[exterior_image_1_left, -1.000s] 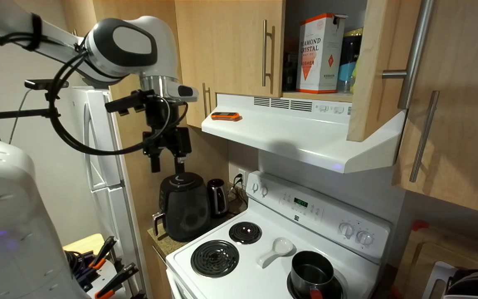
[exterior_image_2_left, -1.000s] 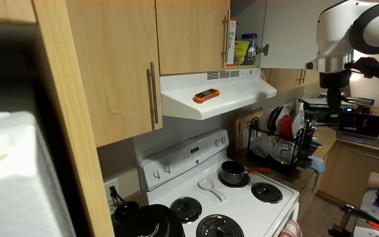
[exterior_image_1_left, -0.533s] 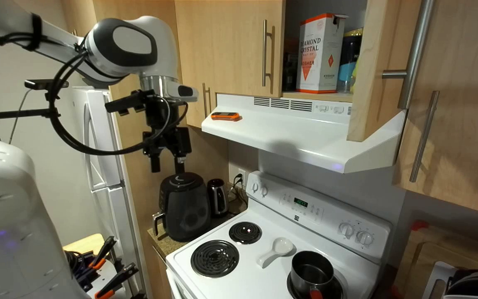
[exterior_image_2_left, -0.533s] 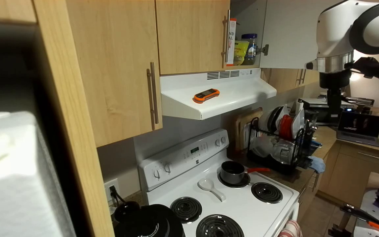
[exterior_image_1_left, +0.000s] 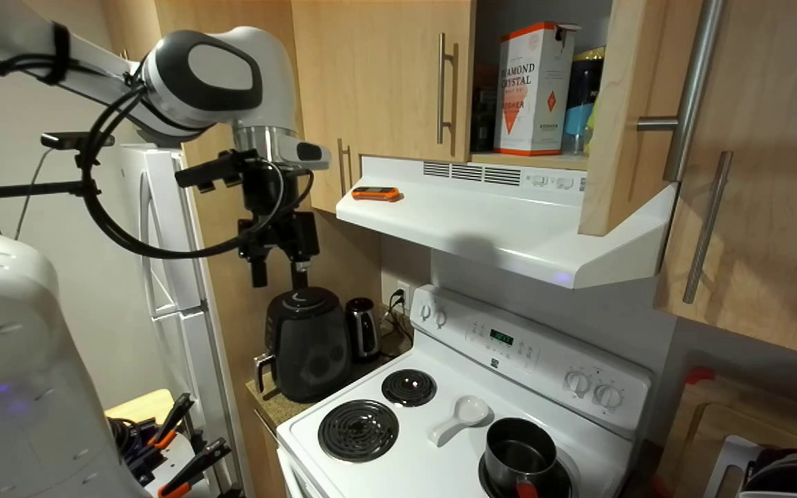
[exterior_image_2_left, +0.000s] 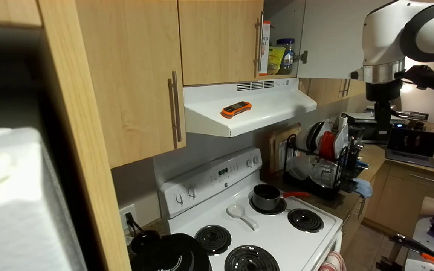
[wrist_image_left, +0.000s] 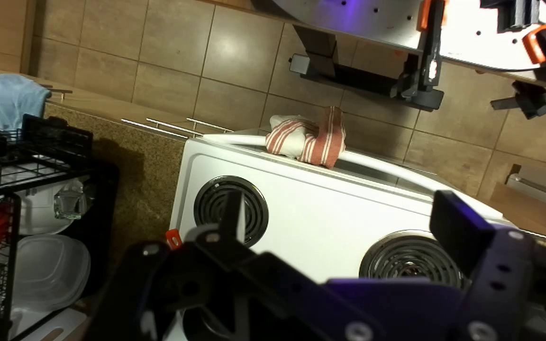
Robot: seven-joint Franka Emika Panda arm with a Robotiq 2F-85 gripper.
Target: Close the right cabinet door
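Right cabinet door (exterior_image_2_left: pixel 332 41) standing open, orange device (exterior_image_2_left: pixel 236 109) on range hood (exterior_image_2_left: pixel 277 103)

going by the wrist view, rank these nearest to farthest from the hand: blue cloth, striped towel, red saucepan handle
1. Striped towel: nearest the open hand, on the oven handle at upper centre.
2. Red saucepan handle: left of centre, only its end showing.
3. Blue cloth: farthest, near the picture's left edge.

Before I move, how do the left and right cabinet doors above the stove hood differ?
In an exterior view, the right cabinet door shows its pale inner side, while the left cabinet door shows its wood front. The right cabinet door stands open; the left cabinet door is shut. Both have light wood fronts with silver bar handles.
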